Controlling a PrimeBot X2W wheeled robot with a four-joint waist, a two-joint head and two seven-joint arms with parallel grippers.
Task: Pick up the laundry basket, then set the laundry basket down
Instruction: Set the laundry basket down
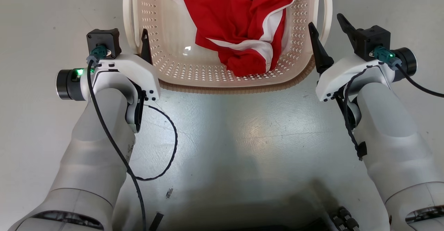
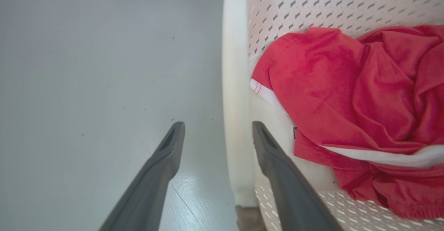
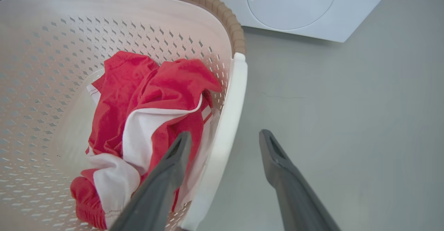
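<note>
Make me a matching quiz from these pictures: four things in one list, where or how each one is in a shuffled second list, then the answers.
Things
1. red-and-white garment
2. washing machine
3. left gripper
4. right gripper

Places or states
A. jaws open astride the right handle of the laundry basket
B. standing on the floor past the basket
C. crumpled inside the basket
D. jaws open astride the basket's left handle

Pairs: 1-C, 2-B, 3-D, 4-A

The laundry basket [image 1: 166, 33] is smooth perforated plastic; the red garment [image 1: 242, 16] is soft cloth; the floor [image 1: 242, 137] looks glossy
</note>
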